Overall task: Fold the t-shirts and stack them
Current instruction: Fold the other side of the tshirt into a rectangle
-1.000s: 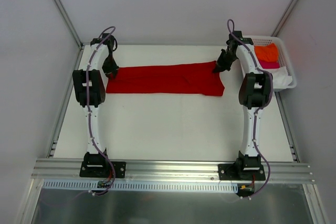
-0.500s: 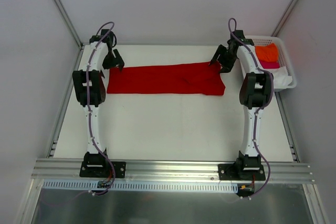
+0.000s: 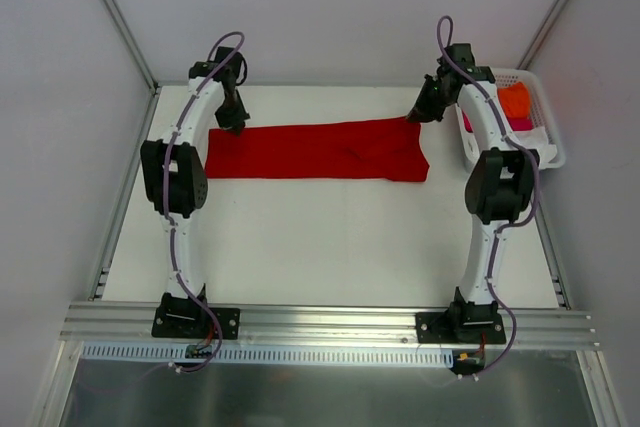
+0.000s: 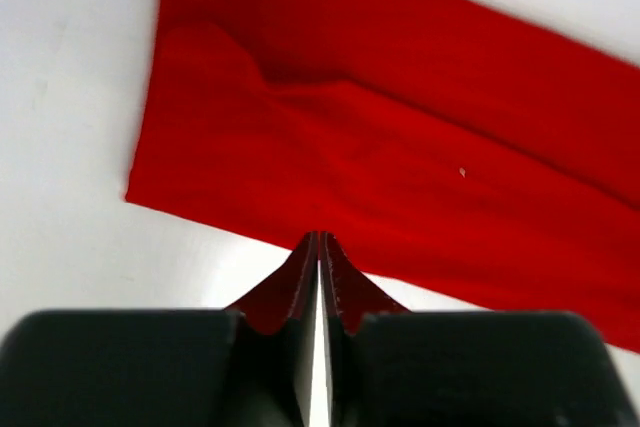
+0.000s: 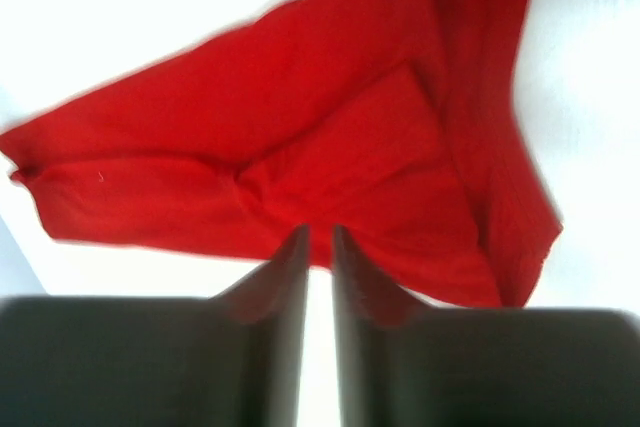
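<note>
In the overhead view, the left gripper point(image 3: 233, 119) sits at the far left corner of the red t-shirt point(image 3: 315, 150), which lies folded into a long strip across the far half of the white surface point(image 3: 320, 247). That view is too distant to show how the fingers stand. The left wrist view settles it: the fingers point(image 4: 345, 292) are pressed together with only a hairline between them and nothing in it, their tips over the shirt's near edge.

The right gripper point(image 3: 418, 113) is at the shirt's far right corner. The right wrist view is blurred, but its fingers point(image 5: 285, 267) stand almost together with a narrow slit and no cloth seen between them. It also shows diagonal folds in the shirt.

Only the overhead view shows the white basket point(image 3: 550, 152) at the right edge, holding an orange t-shirt point(image 3: 514, 99) and a magenta t-shirt point(image 3: 520, 124).
</note>
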Action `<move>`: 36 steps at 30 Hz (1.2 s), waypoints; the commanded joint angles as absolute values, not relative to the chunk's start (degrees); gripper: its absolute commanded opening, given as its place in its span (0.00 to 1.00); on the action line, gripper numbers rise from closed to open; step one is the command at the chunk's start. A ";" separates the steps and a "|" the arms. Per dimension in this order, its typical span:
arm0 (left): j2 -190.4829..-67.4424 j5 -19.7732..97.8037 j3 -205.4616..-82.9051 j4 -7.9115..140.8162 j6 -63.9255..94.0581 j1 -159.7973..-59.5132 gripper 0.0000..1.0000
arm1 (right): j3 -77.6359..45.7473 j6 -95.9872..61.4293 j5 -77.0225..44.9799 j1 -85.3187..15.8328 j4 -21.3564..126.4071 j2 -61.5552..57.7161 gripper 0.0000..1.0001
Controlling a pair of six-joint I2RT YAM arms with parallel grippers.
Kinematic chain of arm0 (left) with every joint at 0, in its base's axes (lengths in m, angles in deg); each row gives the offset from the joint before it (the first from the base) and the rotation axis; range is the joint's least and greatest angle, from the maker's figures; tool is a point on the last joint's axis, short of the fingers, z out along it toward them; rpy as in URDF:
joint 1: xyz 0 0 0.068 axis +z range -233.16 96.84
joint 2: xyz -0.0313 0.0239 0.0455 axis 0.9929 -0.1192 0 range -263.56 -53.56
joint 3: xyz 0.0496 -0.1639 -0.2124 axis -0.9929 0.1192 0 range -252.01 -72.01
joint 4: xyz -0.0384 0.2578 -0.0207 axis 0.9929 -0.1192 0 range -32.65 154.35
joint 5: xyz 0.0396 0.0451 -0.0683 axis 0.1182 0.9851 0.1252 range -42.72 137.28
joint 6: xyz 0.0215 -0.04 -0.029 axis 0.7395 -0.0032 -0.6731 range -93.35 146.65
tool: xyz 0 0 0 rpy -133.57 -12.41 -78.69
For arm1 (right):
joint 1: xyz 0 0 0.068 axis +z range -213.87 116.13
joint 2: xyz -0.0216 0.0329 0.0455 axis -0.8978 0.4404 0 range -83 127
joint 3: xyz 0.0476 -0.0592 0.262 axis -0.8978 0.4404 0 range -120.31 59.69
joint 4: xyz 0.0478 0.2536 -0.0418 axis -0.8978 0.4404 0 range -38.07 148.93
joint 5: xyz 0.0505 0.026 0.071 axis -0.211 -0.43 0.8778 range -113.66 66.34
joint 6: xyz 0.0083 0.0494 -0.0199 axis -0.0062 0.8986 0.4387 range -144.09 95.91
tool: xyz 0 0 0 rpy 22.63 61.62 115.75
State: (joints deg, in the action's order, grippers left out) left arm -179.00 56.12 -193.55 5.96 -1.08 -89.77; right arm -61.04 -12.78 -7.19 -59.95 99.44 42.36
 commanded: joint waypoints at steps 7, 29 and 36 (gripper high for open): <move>-183.36 52.64 -192.16 6.25 -2.01 -90.45 0.00 | -54.48 -15.04 -7.75 -55.00 102.03 40.57 0.00; -189.61 49.82 -191.28 6.60 -2.45 -90.36 0.00 | -63.62 -14.16 -6.26 -48.75 107.12 54.10 0.00; -187.68 50.70 -187.60 6.96 -1.92 -90.36 0.00 | -68.89 -13.11 -7.83 -48.40 107.65 58.41 0.00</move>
State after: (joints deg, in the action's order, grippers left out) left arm -189.89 50.72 -189.70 7.77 -1.30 -90.45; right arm -64.88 -13.98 -6.87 -48.60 105.77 57.66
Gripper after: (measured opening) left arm 0.006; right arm 0.009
